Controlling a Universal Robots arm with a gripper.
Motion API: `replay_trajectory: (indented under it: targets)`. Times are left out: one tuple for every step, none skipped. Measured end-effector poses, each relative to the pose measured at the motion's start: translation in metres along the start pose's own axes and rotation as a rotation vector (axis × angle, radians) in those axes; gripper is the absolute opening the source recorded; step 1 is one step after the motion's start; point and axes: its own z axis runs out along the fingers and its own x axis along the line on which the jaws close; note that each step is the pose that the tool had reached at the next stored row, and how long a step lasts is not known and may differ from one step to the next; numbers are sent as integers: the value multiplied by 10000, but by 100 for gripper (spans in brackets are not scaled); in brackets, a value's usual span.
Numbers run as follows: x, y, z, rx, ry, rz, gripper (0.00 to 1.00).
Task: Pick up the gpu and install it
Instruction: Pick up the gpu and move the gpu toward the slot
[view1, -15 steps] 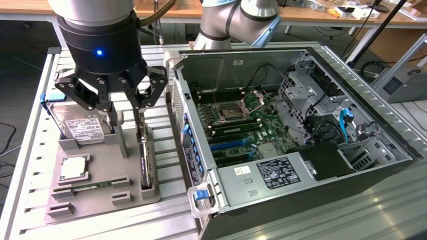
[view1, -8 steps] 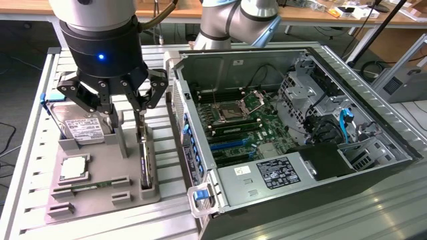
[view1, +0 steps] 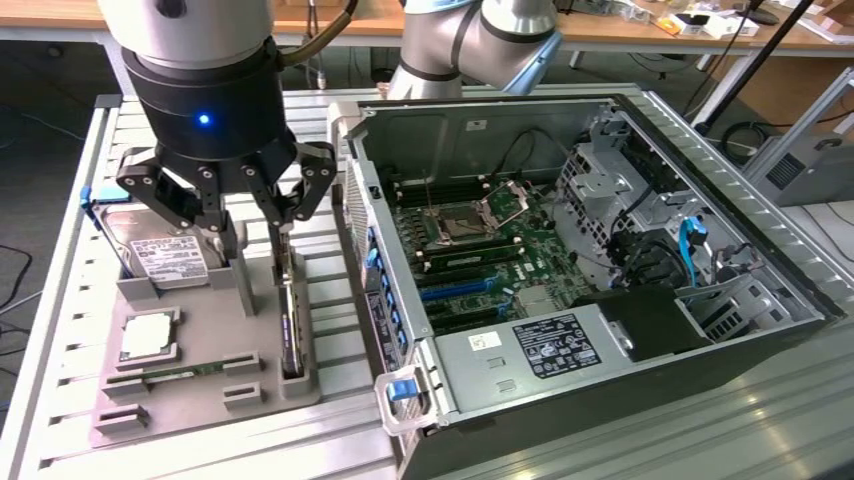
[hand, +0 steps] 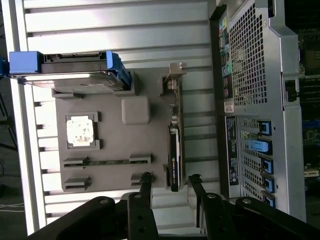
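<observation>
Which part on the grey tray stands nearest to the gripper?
The thin black card standing on edge, right under the gripper; the blue-framed silver drive stands aside.

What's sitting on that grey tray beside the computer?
The grey tray holds a blue-framed hard drive, a silver chip, a memory stick and the gpu on edge. In the exterior view the open gripper covers the gpu's far end.
</observation>
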Motion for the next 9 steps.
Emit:
replay_trajectory:
  targets:
    - [0,0,3,0,0,0,42]
    - [0,-1,8,0,0,0,42]
    - [0,-1,13,0,0,0,42]
    - [0,-1,15,0,0,0,42]
    - [0,-1,19,-1,-1,0,42]
    - [0,-2,22,0,0,0,42]
    - [-1,-2,25,1,1,0,42]
    - [0,-2,28,0,0,0,42]
    - [-1,-3,33,-1,0,-1,42]
